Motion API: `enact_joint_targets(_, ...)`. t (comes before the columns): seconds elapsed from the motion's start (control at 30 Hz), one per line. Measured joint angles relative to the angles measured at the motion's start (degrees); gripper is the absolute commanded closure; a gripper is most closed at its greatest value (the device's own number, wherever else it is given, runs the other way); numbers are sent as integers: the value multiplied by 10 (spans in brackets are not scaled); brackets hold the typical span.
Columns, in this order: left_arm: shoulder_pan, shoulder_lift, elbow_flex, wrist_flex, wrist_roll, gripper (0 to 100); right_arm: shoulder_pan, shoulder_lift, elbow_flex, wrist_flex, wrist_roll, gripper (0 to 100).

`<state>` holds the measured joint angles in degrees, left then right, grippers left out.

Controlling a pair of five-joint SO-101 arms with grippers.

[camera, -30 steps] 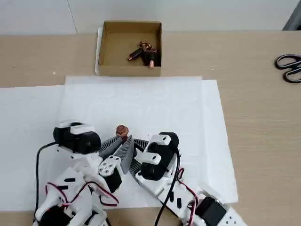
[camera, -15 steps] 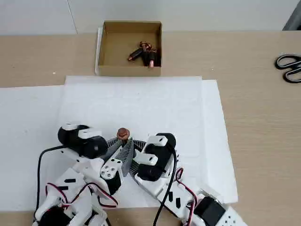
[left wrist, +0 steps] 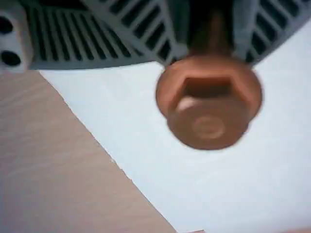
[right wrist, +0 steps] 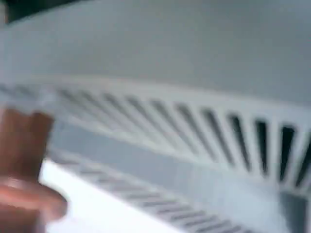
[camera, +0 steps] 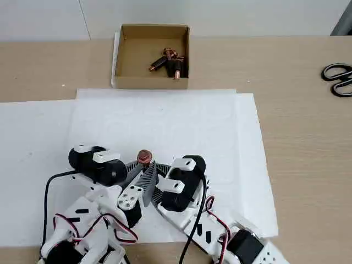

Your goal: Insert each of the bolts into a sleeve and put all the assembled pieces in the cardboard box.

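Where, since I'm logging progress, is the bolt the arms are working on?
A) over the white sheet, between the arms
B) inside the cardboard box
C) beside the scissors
A: the bolt is over the white sheet, well short of the cardboard box.

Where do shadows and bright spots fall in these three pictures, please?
High view: even light; the white sheet is bright without hard glare, and the cardboard box has soft shade along its inner walls. Left wrist view: the bolt head carries a pale sheen, with shade on its hex part. Right wrist view: one corner is dark, the rest pale.
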<state>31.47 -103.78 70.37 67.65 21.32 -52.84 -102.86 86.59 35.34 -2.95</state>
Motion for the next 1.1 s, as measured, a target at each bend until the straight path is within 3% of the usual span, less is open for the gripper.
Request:
enact_joint_targets(0.1,0,0,2,0,-4,815,1,0,0,0,0,995)
enact_joint_targets(0.4,-1,-2,11,0,-4,812,1,0,1,1,0,995)
enact_joint_targets(0.77,-96,1,23,1,-81,811,0,0,0,0,0,995)
enact_joint_targets(1.03,-95,3,-20,3,-58,818,-1,-2,-3,-1,1,995)
enact_joint_targets(1.1,-94,4,-37,3,-38,859,1,-2,-3,-1,1,995)
